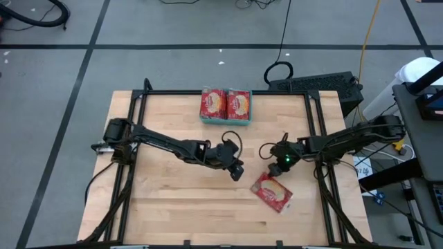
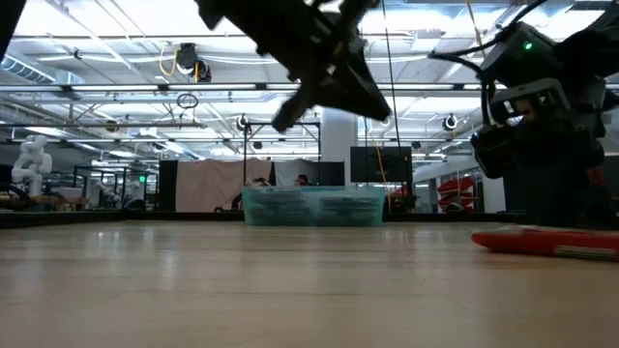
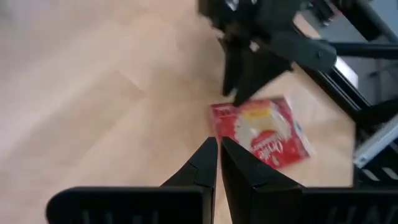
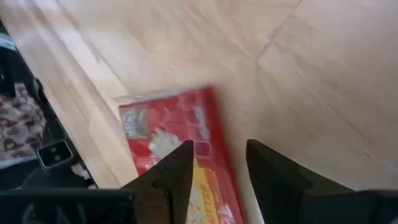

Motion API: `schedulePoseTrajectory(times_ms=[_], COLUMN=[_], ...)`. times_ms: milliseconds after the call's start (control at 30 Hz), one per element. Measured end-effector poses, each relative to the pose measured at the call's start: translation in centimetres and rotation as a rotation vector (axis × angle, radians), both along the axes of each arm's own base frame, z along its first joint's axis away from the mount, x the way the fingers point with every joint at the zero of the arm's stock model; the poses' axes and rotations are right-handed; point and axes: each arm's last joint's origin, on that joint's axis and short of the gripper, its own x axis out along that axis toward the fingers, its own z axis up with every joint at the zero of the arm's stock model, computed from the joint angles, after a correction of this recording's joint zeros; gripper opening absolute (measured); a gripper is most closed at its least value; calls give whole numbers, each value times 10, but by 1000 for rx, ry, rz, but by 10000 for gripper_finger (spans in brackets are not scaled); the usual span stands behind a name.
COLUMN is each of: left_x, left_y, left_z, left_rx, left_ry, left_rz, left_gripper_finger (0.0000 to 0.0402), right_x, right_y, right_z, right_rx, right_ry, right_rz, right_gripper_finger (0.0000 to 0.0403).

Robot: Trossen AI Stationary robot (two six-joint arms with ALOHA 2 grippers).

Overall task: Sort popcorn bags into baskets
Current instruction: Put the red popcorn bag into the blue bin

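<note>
Popcorn bag (image 1: 273,192) lies flat on the surface, under my right gripper (image 1: 282,163) (jaws apart, empty). Best to drop straight, pinch one edge. Left gripper (image 1: 236,170) clenched, empty; basket (image 1: 225,120) far side.

Left arm is reaching from the left edge toward the middle of the surface; its left hand (image 1: 237,170) is hanging raised above the surface, fingers pressed together, holding nothing. Right arm is reaching in from the right edge; its right hand (image 1: 278,168) is pointing downward, fingers (image 4: 171,177) standing parted, empty.
</note>
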Motion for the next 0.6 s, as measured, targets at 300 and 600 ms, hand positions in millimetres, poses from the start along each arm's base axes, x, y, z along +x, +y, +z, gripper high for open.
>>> schedulePoseTrajectory(times_ms=[300, 600], left_x=[27, 33], left_y=[-31, -69], left_z=[-34, -73], left_rx=[-109, -69], left_ry=[-159, -187], left_rz=[-253, -346], left_gripper_finger=[24, 24], right_x=[2, -20], right_y=[0, 0], right_z=[16, 21], right_rx=[124, 129], right_ry=[-45, 54], right_rz=[64, 109], right_gripper_finger=[141, 141])
